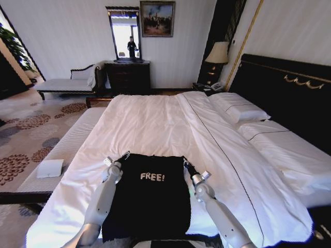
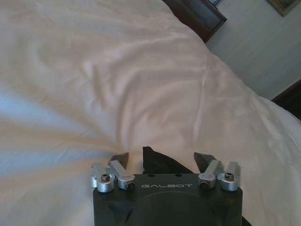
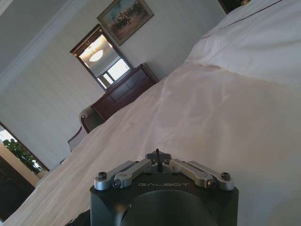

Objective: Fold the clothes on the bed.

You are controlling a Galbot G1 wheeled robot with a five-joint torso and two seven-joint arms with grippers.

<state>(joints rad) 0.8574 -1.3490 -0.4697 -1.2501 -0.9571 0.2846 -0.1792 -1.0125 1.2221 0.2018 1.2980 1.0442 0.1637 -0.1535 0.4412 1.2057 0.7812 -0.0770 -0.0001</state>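
- Surface: the bed [image 1: 170, 124] is large, covered by a white duvet [image 1: 150, 129] with soft creases; two white pillows [image 1: 243, 111] lie along the black headboard [image 1: 289, 88] with gold trim, on the robot's right.
- Task item: the black T-shirt [image 1: 147, 199], white "FREE!" lettering facing up, lies flat on the near part of the bed, between the two arms; its lower hem reaches the near edge of the mattress.
- Left gripper [image 1: 124, 155]: at the shirt's far left corner. In the left wrist view its fingers [image 2: 120, 159] stand apart, released, with a peak of black fabric [image 2: 157, 162] rising between them but not pinched.
- Right gripper [image 1: 185, 163]: at the shirt's far right corner. In the right wrist view its linkages are drawn together, clenched on a small tuft of black cloth [image 3: 157, 155].
- Room: a pale bench [image 1: 62, 152] runs along the bed's left side with a white box [image 1: 50, 168] on it; patterned carpet [image 1: 31, 129] beyond.
- Far wall: dark dresser [image 1: 128, 76] under a mirror [image 1: 124, 33], framed painting [image 1: 156, 18], a chaise [image 1: 70, 82] to the left, a lamp [image 1: 218, 54] by the headboard.
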